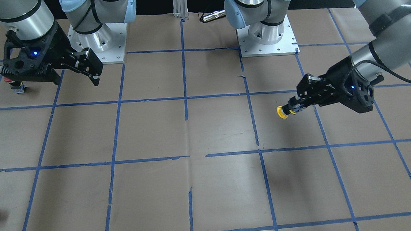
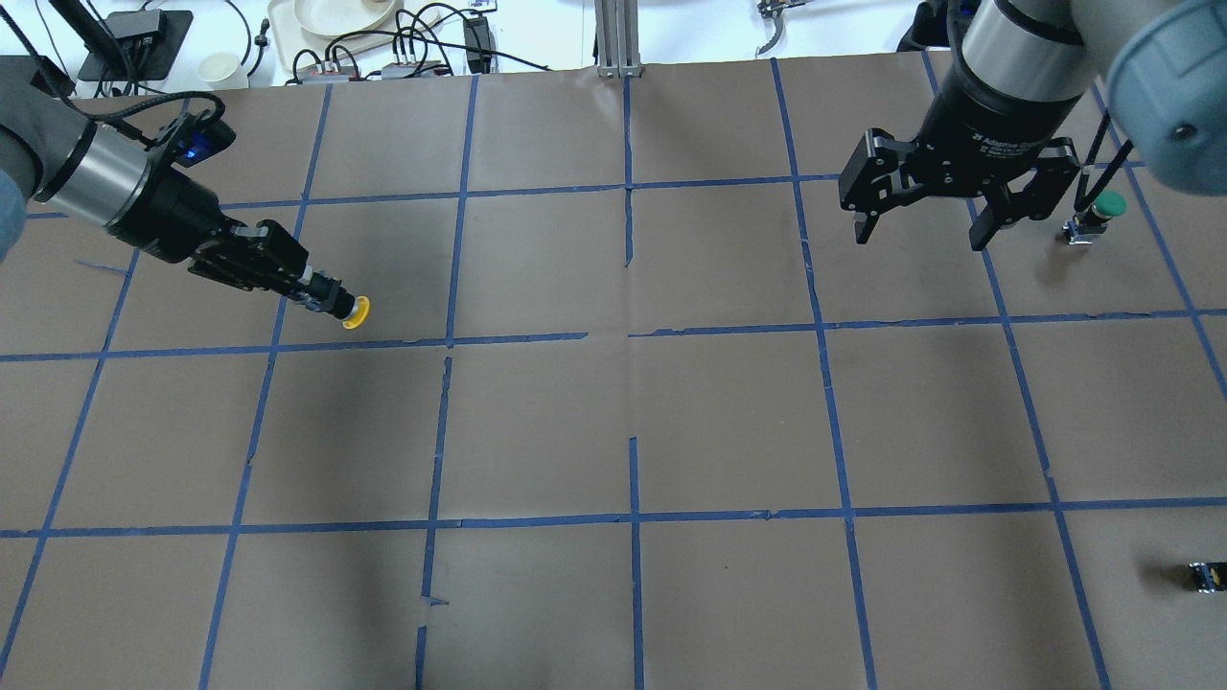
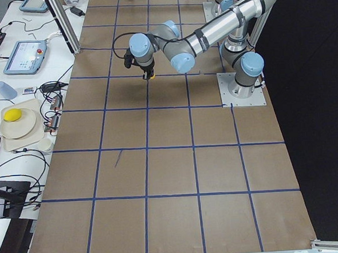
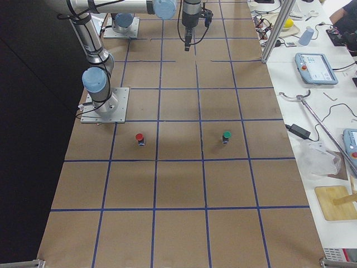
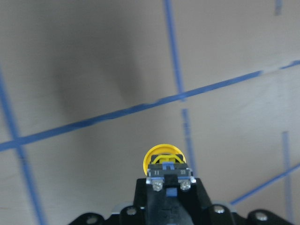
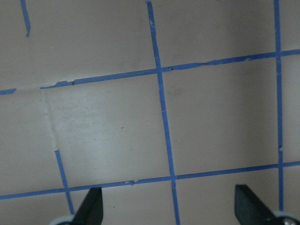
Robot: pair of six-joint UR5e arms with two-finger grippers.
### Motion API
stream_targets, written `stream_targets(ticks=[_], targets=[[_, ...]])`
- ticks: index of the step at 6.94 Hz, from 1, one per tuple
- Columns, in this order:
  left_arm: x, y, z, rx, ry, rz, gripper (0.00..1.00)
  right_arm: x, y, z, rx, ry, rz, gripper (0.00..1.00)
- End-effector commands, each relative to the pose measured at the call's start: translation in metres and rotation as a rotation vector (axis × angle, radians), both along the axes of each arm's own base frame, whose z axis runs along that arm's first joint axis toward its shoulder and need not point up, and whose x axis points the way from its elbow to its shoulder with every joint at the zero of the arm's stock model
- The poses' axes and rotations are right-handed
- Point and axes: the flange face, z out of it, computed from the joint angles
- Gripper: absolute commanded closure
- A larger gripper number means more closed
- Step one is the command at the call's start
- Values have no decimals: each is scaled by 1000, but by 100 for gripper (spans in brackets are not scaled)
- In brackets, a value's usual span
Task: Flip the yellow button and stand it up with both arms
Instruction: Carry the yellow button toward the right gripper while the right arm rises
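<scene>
**Desk [image 2: 613,431], overhead view.** 1 push-button switch [image 2: 343,305] sits in the left jaws at the left side, above the desk, with its cap toward the centre. At the far right, a 2nd button [image 2: 1093,216] stands just right of the right jaws. A 3rd button stands at the near right edge.

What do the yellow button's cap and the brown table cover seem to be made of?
Yellow button: cap looks like smooth moulded plastic, evenly coloured; two small screws on its body look metallic. Table cover: probably matte brown paper, given its seams and creases.
</scene>
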Motion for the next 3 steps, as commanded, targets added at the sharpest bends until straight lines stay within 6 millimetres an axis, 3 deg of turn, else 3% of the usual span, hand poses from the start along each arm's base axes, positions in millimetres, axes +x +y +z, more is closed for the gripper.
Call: stream_targets(ticks=[1,2,3], targets=[[-80,30,52,49,266,97,86,15,-14,-4,45,-188,-226,0],[-114,38,70,63,389,134,88,25,-19,-4,82,-293,-344,0],[-134,35,75,111,504,185,89,21,-25,0,112,-388,-460,0]])
